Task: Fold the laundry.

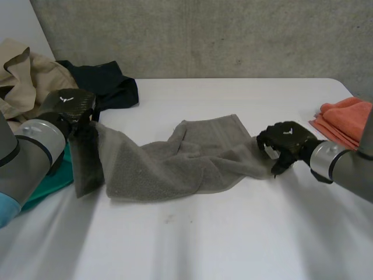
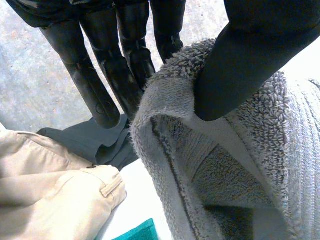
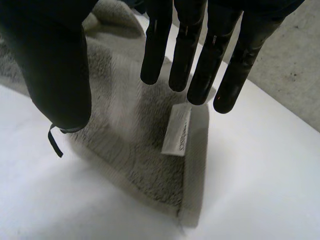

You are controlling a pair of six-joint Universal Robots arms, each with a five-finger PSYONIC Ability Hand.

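Our left hand (image 1: 71,106), at nine o'clock, pinches one end of the towel (image 1: 186,154) clear of the surface (image 1: 233,233) — to stretch it flat, we judge — while the right hand (image 1: 285,140), at three o'clock, hovers with fingers spread over the opposite corner, gripping nothing.

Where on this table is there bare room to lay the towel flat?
Widest free patch: the near side of the table, in front of the towel. Another runs behind the towel. A narrower gap lies between the right hand and the orange cloth. Crowded: beside the left hand, with beige garment, dark garment and teal cloth.
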